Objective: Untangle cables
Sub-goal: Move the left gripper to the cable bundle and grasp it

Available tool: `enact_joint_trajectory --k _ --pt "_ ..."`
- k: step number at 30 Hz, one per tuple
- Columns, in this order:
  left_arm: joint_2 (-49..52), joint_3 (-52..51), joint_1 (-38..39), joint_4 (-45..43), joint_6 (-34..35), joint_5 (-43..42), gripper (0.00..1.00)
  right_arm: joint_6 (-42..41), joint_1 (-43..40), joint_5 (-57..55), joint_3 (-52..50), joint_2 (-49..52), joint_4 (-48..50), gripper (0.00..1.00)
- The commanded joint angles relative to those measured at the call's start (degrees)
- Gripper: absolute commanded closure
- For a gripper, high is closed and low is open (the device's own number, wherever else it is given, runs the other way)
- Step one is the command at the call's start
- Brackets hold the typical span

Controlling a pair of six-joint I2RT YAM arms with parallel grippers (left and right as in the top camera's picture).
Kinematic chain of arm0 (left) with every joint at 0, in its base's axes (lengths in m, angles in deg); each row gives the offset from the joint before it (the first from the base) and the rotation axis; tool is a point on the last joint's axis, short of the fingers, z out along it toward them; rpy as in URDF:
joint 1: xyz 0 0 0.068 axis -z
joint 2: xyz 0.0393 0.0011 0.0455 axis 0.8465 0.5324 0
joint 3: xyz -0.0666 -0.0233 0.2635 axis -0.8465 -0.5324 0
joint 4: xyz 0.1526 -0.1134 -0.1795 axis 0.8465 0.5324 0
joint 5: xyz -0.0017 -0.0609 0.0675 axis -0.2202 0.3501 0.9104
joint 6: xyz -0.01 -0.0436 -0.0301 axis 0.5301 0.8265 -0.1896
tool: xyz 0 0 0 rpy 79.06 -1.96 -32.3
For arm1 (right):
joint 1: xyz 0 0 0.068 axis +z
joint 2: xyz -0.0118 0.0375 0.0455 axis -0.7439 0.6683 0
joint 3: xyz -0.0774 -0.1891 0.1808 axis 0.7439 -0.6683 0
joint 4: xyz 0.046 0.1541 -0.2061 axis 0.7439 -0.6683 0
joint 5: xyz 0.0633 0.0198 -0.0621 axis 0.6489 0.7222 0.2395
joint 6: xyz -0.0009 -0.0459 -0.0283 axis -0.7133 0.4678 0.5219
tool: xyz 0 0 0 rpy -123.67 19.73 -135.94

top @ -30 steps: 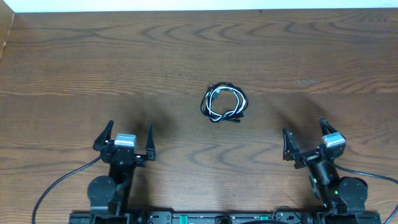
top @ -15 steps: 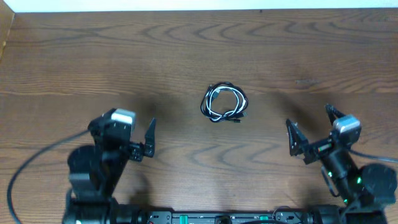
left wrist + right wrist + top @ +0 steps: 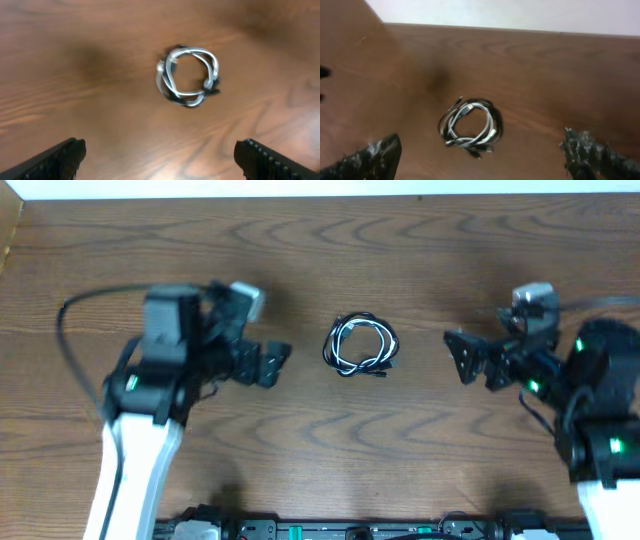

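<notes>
Cables: black and white cords, the cables [image 3: 361, 346] lie wound together in one small loose ring, flat on the wooden desk [image 3: 320, 250] near its middle.
Plug ends: a couple of small plugs poke out at the ring's edge; which cord each belongs to cannot be told.
Left claw: the left claw [image 3: 270, 363] hangs over the desk just left of the ring, tips turned toward it, near but apart. Its fingers are spread wide with nothing between them.
Left wrist view: the ring [image 3: 187, 76] sits ahead of the claw and a little right of centre, with the two dark tips far apart at the lower corners.
Right claw: the right claw [image 3: 468, 360] faces the ring from the right, near but apart. It too gapes wide and holds nothing.
Right wrist view: the ring [image 3: 470, 125] lies ahead, between the two tips and slightly left of centre, on bare wood.
Contact: neither claw touches the cords.
</notes>
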Motion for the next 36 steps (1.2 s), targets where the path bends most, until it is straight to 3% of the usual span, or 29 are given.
enact_joint_trajectory --k 1,12,17,31,36 --pt "8.44 8.04 4.31 3.69 -0.96 -1.40 0.00 1.99 -0.31 5.53 4.83 5.86 -2.03 0.01" --pt "24.46 12.00 9.88 0.35 1.20 -2.14 0.00 2.86 -0.28 7.58 6.45 15.93 -2.89 0.01" --pt "30.99 12.00 11.21 -0.48 -4.13 -2.23 0.21 3.10 -0.31 4.46 6.45 16.55 -3.10 0.01" --pt "43.91 12.00 20.90 -8.66 -6.34 2.84 0.24 3.13 -0.31 4.11 6.45 16.55 -4.09 0.01" --pt "46.29 12.00 22.88 -10.32 -6.29 4.94 0.34 3.13 -0.31 4.11 6.45 16.55 -4.39 0.01"
